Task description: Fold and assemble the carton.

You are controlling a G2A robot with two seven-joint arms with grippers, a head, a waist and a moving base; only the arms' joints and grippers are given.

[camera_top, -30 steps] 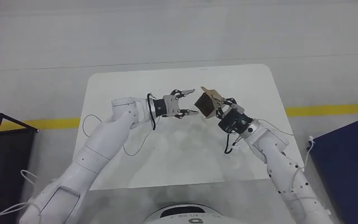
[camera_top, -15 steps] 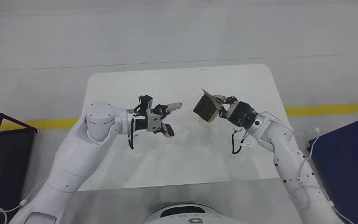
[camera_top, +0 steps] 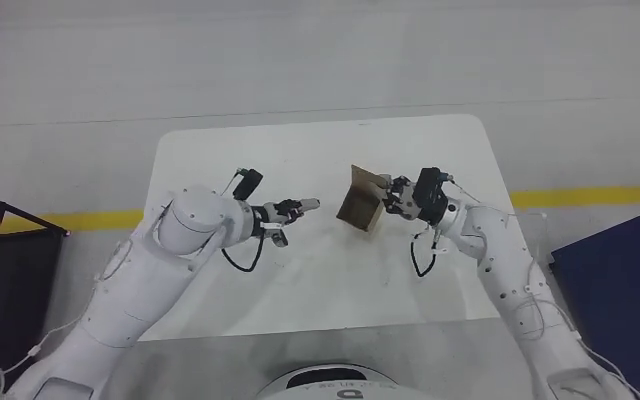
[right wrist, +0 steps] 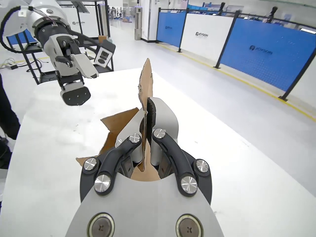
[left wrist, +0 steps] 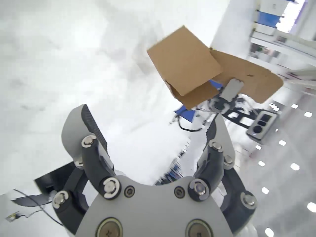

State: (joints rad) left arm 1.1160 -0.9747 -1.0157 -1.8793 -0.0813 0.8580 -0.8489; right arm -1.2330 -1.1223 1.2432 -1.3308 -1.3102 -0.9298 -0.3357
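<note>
gripping one upright flap of the brown cardboard carton (right wrist: 145,80) between the closed fingers (right wrist: 165,117) of the right gripper (right wrist: 147,109). held partly folded, flaps loose, over the white table (camera_top: 300,290), right of centre. left gripper (camera_top: 295,208) positioned near the carton on its left side, apart from it, fingers spread open, gripping nothing, pointed toward the carton.

- One carton (camera_top: 358,198) of brown cardboard.
- Two grippers: left gripper (camera_top: 296,215), right gripper (camera_top: 391,196).
- Two white arms: left arm (camera_top: 190,225), right arm (camera_top: 500,260).
- One white table (camera_top: 330,290) with rounded corners.
- One yellow line (camera_top: 90,219) on the floor.
</note>
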